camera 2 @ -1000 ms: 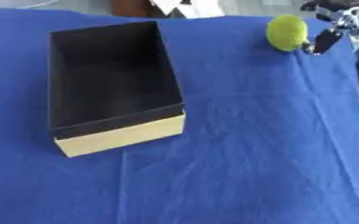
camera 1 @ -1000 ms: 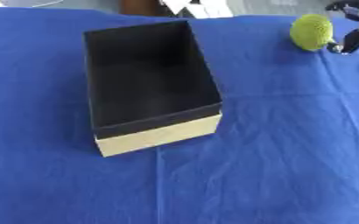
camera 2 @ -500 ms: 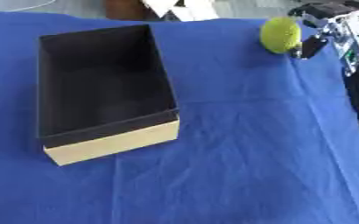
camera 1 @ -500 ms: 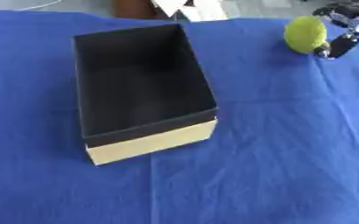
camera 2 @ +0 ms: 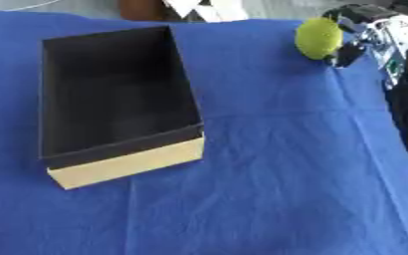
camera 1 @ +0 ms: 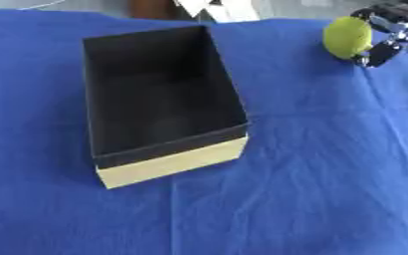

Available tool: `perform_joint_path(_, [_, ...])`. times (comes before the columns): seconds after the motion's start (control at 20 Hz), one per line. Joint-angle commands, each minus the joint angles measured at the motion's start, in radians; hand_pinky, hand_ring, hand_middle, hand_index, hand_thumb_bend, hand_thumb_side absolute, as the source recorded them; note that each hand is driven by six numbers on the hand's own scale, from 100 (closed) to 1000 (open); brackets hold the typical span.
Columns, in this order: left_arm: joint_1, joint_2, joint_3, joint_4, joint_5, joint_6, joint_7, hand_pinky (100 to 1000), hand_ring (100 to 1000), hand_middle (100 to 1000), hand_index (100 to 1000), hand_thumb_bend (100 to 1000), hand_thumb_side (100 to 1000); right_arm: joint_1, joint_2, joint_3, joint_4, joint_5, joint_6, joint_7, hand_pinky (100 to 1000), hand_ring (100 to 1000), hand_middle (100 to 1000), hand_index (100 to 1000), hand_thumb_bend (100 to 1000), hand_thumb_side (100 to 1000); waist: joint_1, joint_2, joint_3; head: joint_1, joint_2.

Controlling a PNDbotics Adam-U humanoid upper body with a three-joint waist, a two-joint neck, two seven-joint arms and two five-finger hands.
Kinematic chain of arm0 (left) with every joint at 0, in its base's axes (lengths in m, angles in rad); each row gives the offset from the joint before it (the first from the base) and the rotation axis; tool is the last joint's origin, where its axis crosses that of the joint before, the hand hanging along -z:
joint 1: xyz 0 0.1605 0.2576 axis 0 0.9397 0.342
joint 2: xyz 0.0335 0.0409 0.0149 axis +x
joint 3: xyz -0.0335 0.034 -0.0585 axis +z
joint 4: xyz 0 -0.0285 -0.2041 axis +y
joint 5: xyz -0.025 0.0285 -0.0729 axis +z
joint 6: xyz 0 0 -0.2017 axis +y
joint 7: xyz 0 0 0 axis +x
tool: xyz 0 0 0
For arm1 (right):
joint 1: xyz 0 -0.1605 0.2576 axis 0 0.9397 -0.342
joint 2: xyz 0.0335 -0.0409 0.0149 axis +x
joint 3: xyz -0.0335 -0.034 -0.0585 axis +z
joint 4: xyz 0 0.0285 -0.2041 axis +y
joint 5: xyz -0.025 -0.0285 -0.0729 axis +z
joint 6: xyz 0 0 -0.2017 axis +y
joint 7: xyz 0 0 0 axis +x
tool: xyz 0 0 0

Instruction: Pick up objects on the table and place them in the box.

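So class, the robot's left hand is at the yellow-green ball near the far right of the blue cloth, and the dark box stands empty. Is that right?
One thing is wrong: it is the right hand at the yellow-green ball, coming in from the upper right, as the right eye view shows. The rest stands: the ball is near the far right of the blue cloth, and the dark box stands empty.

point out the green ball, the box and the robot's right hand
green ball (camera 2: pixel 318 38), right eye view, middle of its yellow-green surface
box (camera 1: pixel 171 164), left eye view, tan outer front wall
right hand (camera 2: pixel 370 27), right eye view, on the hand beside the ball
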Motion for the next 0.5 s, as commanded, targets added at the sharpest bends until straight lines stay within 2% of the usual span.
perform_joint_path(0.05, [-0.009, 0.016, 0.001, -0.015, 0.0, -0.002, -0.002, 507, 697, 678, 671, 888, 732, -0.012, -0.018, 0.005, -0.015, -0.008, -0.023, 0.005, 858, 799, 767, 902, 375, 100, 0.003, -0.008, 0.0, -0.002, -0.011])
perform_joint_path(0.15, [-0.01, 0.015, 0.001, -0.015, 0.0, -0.002, -0.003, 507, 697, 678, 671, 888, 731, -0.01, -0.015, 0.008, -0.02, -0.014, -0.033, 0.001, 837, 753, 743, 875, 381, 100, 0.002, -0.009, -0.001, -0.002, -0.009])
perform_joint_path(0.3, [-0.009, 0.014, 0.002, -0.015, 0.0, -0.002, -0.002, 507, 697, 678, 671, 888, 732, -0.005, -0.011, 0.01, -0.027, -0.048, -0.05, -0.021, 761, 648, 672, 836, 277, 100, 0.001, -0.01, -0.001, -0.001, -0.004])
perform_joint_path(0.35, [-0.008, 0.014, 0.002, -0.015, 0.0, -0.002, -0.002, 507, 697, 678, 671, 887, 731, -0.003, -0.011, 0.011, -0.029, -0.063, -0.051, -0.032, 704, 608, 641, 810, 261, 100, 0.001, -0.011, -0.001, 0.0, -0.003])
perform_joint_path(0.4, [-0.009, 0.014, 0.002, -0.015, 0.0, -0.002, -0.002, 507, 697, 678, 671, 886, 731, 0.0, -0.011, 0.012, -0.03, -0.075, -0.049, -0.043, 610, 566, 594, 766, 241, 100, 0.0, -0.011, -0.002, 0.0, -0.002])
perform_joint_path(0.5, [-0.009, 0.013, 0.002, -0.015, 0.0, -0.002, -0.002, 507, 696, 678, 671, 885, 731, 0.006, -0.012, 0.014, -0.035, -0.092, -0.032, -0.077, 515, 500, 524, 700, 199, 100, -0.001, -0.012, -0.003, 0.001, 0.001])
